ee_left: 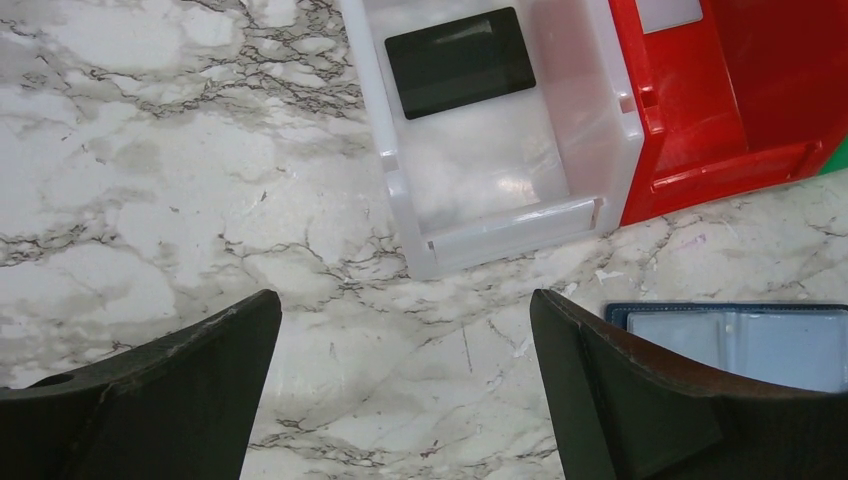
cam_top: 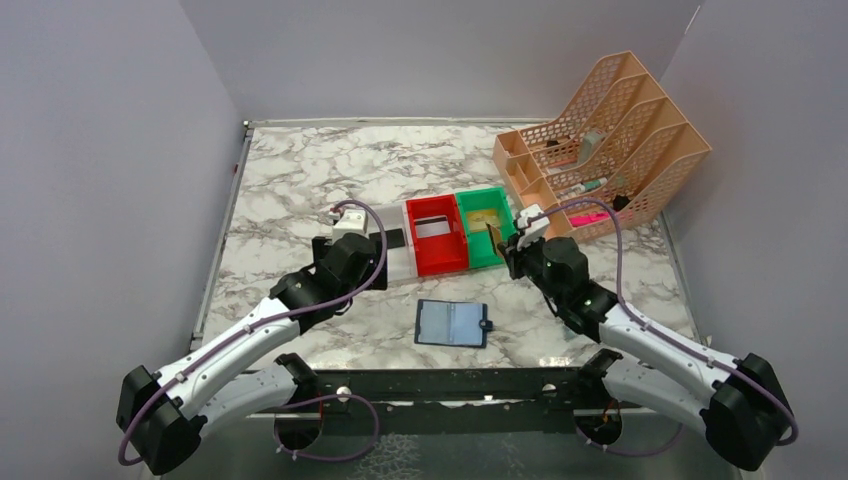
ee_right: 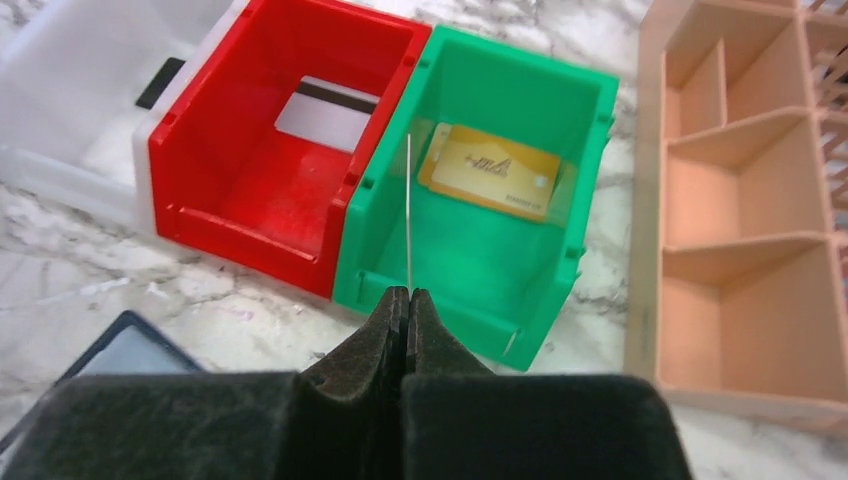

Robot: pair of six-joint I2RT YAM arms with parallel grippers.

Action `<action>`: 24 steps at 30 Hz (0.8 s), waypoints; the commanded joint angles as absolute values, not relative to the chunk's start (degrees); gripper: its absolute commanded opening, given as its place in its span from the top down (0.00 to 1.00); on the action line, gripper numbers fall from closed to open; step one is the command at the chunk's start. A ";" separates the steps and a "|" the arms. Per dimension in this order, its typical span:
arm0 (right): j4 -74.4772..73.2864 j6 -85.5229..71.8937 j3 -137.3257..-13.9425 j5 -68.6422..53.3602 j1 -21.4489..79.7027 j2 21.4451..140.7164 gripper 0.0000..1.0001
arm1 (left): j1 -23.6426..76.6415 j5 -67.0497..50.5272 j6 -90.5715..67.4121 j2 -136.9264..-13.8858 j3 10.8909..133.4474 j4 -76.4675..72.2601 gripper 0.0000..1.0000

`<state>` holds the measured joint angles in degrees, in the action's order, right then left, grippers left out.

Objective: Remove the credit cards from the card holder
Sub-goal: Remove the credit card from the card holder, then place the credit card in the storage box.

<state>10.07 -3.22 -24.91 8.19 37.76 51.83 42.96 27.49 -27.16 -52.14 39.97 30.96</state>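
The card holder (cam_top: 452, 323) lies spread open on the marble in front of the bins, and its corner shows in the left wrist view (ee_left: 735, 340). My left gripper (ee_left: 405, 300) is open over bare marble, just short of the white bin (ee_left: 500, 235), where a black credit card (ee_left: 460, 62) lies flat. My right gripper (ee_right: 408, 292) is shut on a thin credit card (ee_right: 408, 200) held upright and seen edge-on at the front of the green bin (ee_right: 560, 200); from above this card looks tan (cam_top: 492, 238). A gold card (ee_right: 490, 172) lies in the green bin. A whitish card with a dark stripe (ee_right: 325, 110) lies in the red bin (ee_right: 260, 215).
The three bins stand side by side in a row at mid-table (cam_top: 440, 260). A peach mesh desk organiser (cam_top: 600, 150) with pens stands at the back right, close to the green bin. Grey walls close in the table on three sides.
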 commanded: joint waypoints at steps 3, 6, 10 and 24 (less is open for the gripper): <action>21.32 15.95 -29.70 12.93 37.71 59.82 0.99 | 42.79 28.84 -24.71 -52.45 40.12 29.09 0.01; 22.81 22.11 -32.93 12.31 37.58 66.15 0.99 | 42.80 27.59 -24.31 -52.92 40.12 29.00 0.01; 25.53 28.50 -35.76 9.57 36.47 75.04 0.99 | 42.80 27.23 -24.01 -53.12 40.36 29.08 0.01; 21.55 41.73 -41.77 1.32 31.41 85.48 0.99 | 42.80 27.96 -24.51 -52.27 39.99 29.08 0.01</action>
